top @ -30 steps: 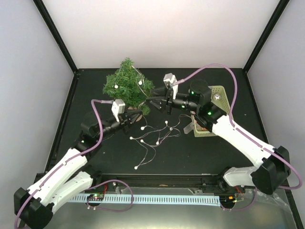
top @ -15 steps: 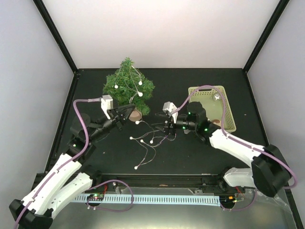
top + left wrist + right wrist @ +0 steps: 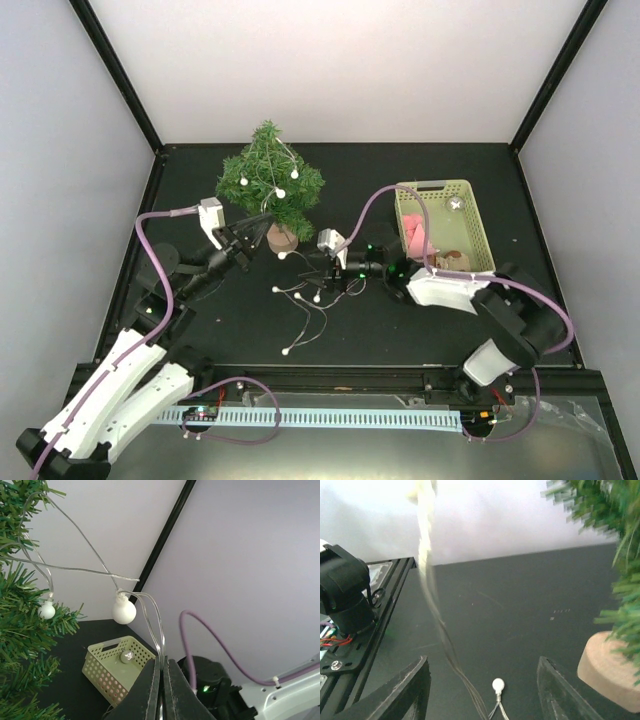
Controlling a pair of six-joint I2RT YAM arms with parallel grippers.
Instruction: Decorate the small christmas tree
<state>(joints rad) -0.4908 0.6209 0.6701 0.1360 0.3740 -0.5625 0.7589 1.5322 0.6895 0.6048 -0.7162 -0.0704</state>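
The small christmas tree (image 3: 268,180) stands at the back left on its round wood base (image 3: 282,238), and it also shows in the left wrist view (image 3: 20,630). A clear-wire light string with white bulbs (image 3: 310,298) is draped partly over the tree, with the rest lying loose on the table. My left gripper (image 3: 262,222) is just left of the base, shut (image 3: 162,664) on the string's wire, and a bulb (image 3: 123,611) hangs above it. My right gripper (image 3: 325,280) hovers low over the loose strands, open (image 3: 482,682), with a bulb (image 3: 498,684) and a wire strand (image 3: 440,630) between its fingers.
A pale green lattice basket (image 3: 478,232) sits at the back right with a silver ball (image 3: 456,204) and a pink item (image 3: 415,236) inside. Black frame posts edge the table. The tree base (image 3: 610,670) is close to my right gripper's right finger.
My right gripper has drawn back from the tree and dropped low over the loose strands, still open. My left gripper has shifted left and a little back, still holding the wire.
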